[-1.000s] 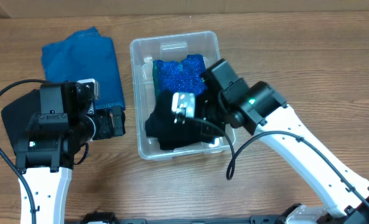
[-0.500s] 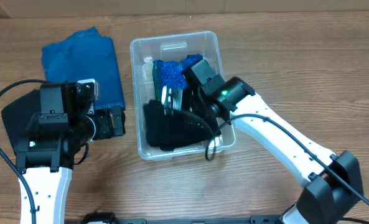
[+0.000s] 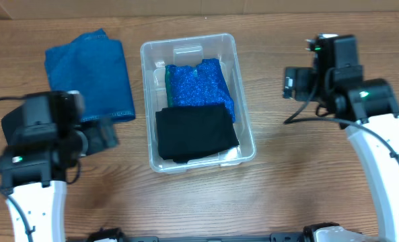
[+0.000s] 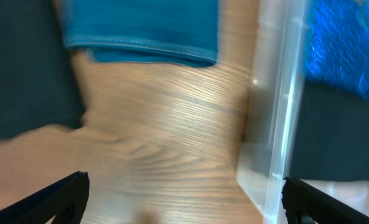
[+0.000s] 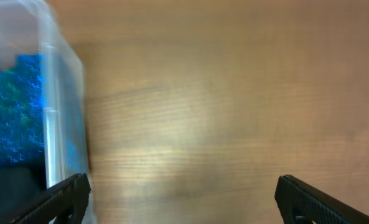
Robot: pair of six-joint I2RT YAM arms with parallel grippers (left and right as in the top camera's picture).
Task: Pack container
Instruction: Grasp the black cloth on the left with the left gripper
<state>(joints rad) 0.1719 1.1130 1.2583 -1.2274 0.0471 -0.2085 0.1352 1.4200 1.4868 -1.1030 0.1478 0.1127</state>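
Note:
The clear container [image 3: 146,101] stands mid-table with a sparkly blue cloth [image 3: 199,82] at its far end and a folded black cloth [image 3: 196,132] at its near end. To its right, over bare wood, my right gripper [image 3: 291,83] is open and empty; in the right wrist view this gripper [image 5: 181,198] has the container's wall [image 5: 63,93] just to its left. To the container's left, my left gripper [image 3: 107,136] is also open and empty. In the left wrist view this gripper [image 4: 184,200] spans bare table, with the container's corner [image 4: 274,130] by the right fingertip.
A folded teal-blue cloth [image 3: 91,72] lies on the table left of the container, also in the left wrist view as the cloth [image 4: 140,28]. A black cloth [image 3: 12,122] lies under my left arm, at far left as the cloth [image 4: 22,74].
My right gripper opened, left the black cloth lying in the container, and pulled up and away to the right. My left arm shifted slightly left and back.

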